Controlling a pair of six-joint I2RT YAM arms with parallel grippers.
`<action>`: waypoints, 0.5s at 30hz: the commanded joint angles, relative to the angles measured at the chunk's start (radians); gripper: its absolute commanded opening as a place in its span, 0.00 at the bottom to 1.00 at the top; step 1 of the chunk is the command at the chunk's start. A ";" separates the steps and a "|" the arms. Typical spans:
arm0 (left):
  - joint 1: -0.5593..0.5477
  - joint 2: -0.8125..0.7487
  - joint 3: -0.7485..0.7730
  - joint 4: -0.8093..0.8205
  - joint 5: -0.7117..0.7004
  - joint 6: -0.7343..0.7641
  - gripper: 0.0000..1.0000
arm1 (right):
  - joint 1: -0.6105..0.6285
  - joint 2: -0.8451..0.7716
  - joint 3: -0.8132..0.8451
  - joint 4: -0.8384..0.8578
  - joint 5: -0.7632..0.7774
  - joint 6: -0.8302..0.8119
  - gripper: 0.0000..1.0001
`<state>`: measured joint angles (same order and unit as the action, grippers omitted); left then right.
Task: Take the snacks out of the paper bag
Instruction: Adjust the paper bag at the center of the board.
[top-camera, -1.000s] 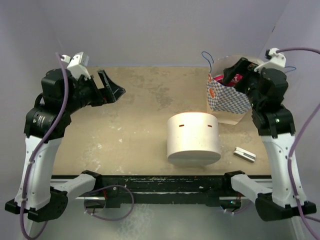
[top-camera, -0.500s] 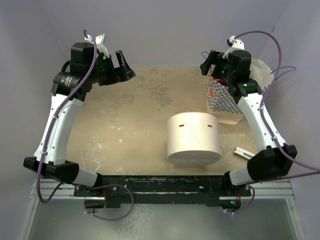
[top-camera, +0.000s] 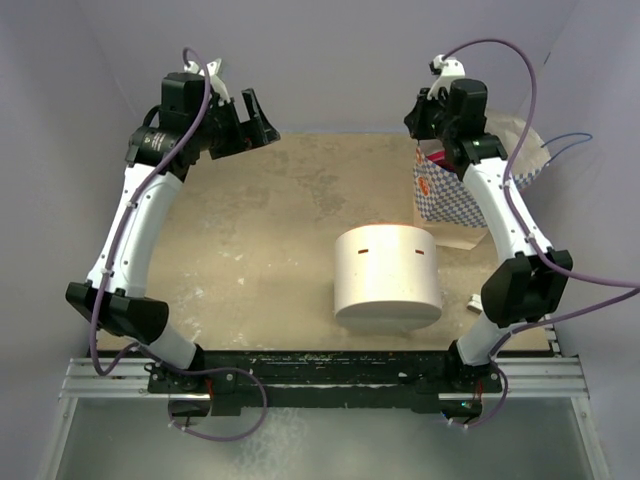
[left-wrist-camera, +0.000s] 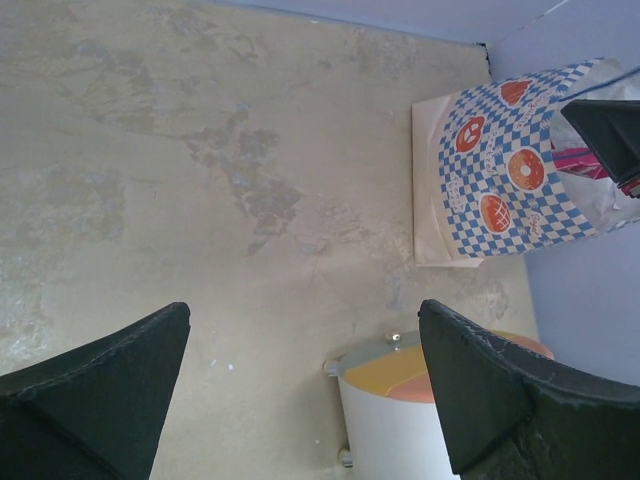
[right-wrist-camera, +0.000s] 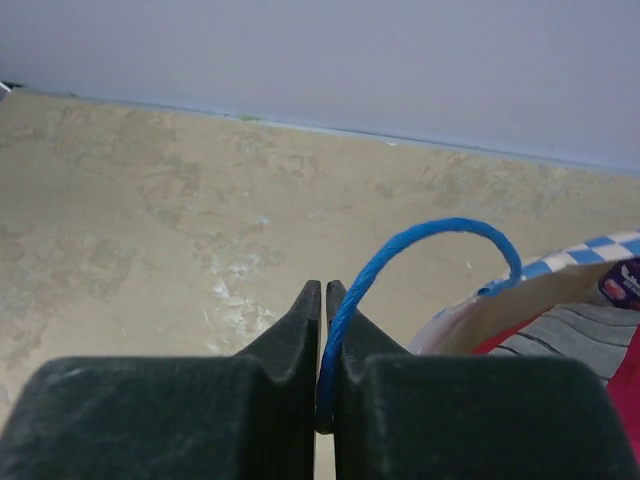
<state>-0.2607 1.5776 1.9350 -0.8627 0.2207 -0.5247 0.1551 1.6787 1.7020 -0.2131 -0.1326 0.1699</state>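
**Cord handle (right-wrist-camera: 420, 232) pinched, snacks inside**

Top: the paper bag (top-camera: 455, 200) stands behind-right of the white cylinder (top-camera: 387, 275).
Left wrist: left gripper (left-wrist-camera: 303, 315) spread, empty; pink snacks (left-wrist-camera: 575, 160) visible in the bag.
Right wrist: right gripper (right-wrist-camera: 322, 288) clamps the cord. The bag is probably light and floppy, so steady it there.

Matt paper bag (left-wrist-camera: 497, 175), rough table (left-wrist-camera: 200, 150)

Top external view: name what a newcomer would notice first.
The blue-and-white checkered paper bag at far right stands out, with the right gripper shut on its blue cord handle. A large white cylinder sits in the middle, nearer the front, and the left gripper hangs open above the far left.
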 joint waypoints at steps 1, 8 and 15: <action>0.009 0.009 0.003 0.088 0.051 -0.038 0.99 | 0.006 -0.012 0.065 0.009 -0.130 0.021 0.00; 0.015 -0.049 -0.009 0.015 0.076 -0.025 0.99 | 0.165 0.005 0.108 0.012 -0.109 -0.024 0.00; 0.027 -0.182 -0.065 -0.040 0.093 -0.062 0.99 | 0.269 0.105 0.250 -0.028 -0.086 0.118 0.00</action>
<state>-0.2459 1.5036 1.8805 -0.9028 0.2760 -0.5465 0.3634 1.7817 1.7935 -0.3000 -0.1818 0.1818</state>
